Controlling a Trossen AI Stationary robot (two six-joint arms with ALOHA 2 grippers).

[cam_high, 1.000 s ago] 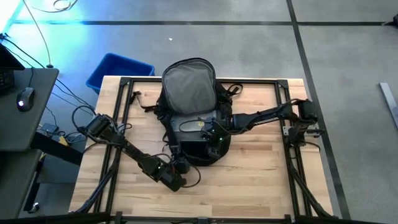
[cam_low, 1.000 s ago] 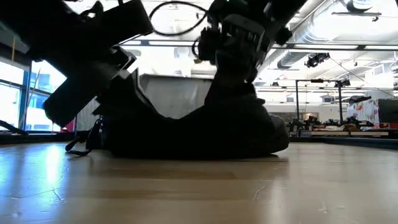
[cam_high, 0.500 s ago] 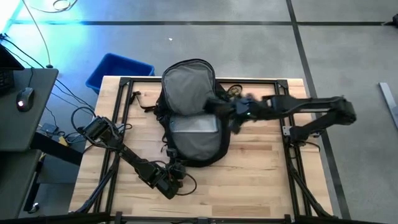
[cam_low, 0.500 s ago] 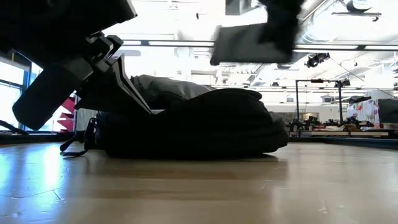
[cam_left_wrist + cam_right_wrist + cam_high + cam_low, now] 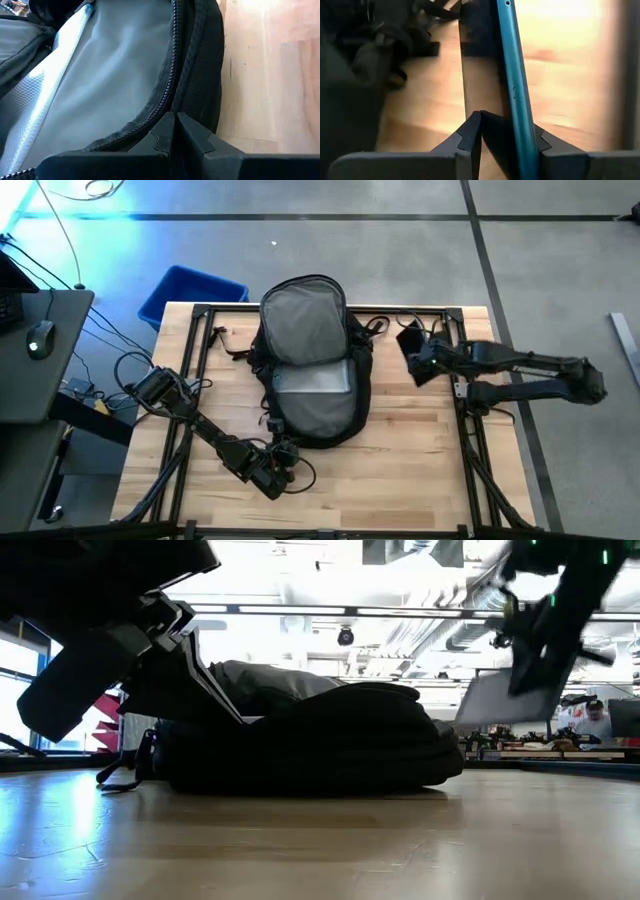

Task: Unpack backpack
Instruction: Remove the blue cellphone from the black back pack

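Observation:
The black backpack (image 5: pixel 310 360) lies flat on the middle of the table. It is unzipped, and its grey lining (image 5: pixel 115 75) shows. My left gripper (image 5: pixel 283 452) is at the backpack's near end, shut on the rim. My right gripper (image 5: pixel 424 360) is above the table's far right part, clear of the backpack. It is shut on a thin flat dark slab (image 5: pixel 409 342) with a blue edge (image 5: pixel 512 75). The same slab (image 5: pixel 497 697) shows in the low view, hanging in the air. My left gripper pinches the backpack's zippered rim (image 5: pixel 159 111) at its near end between the two fingers, coming slantwise down from the near left. In the low view this rim (image 5: pixel 205 675) stands raised off the rest of the bag, which lies on the table. My right gripper pinches the slab across its two flat faces (image 5: pixel 490 112), one finger on each face. The fingers slant down. The slab is lifted clear of the table and the backpack and hangs tilted below the fingers.
A blue bin (image 5: pixel 190 292) stands on the floor beyond the table's far left corner. Black frame rails (image 5: pixel 470 410) run along the table's sides. Loose straps (image 5: pixel 228 345) lie left of the backpack. Bare wood (image 5: pixel 430 460) lies at the near right.
My right gripper has come up out of the backpack's opening with the slab. It swung fast toward the table's right edge and rolled as it went. The slab is now clear of the bag. The backpack has stayed where it was.

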